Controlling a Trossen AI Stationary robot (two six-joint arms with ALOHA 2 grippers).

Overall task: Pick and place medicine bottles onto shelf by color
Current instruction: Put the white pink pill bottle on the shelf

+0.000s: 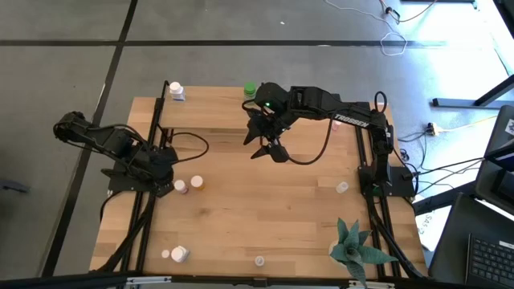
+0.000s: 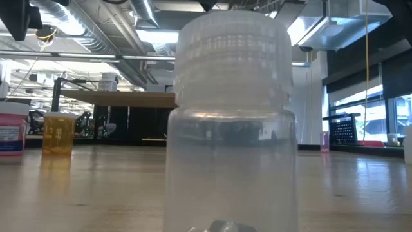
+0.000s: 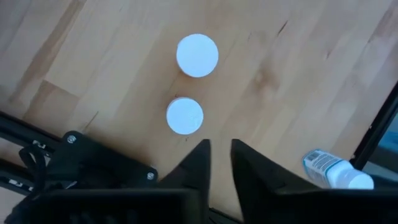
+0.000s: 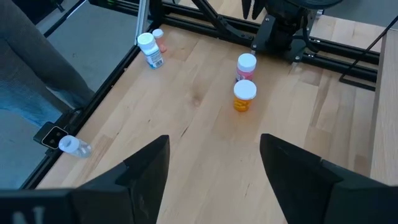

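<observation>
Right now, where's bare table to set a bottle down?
Free: the middle stretch between the pink and orange bottles and the plant. Crowded: the far edge around the right gripper and the green bottle.

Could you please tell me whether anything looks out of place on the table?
Only one thing: a clear bottle stands right in front of the low camera, filling the middle of its view. Nothing looks spilled or damaged.
</observation>
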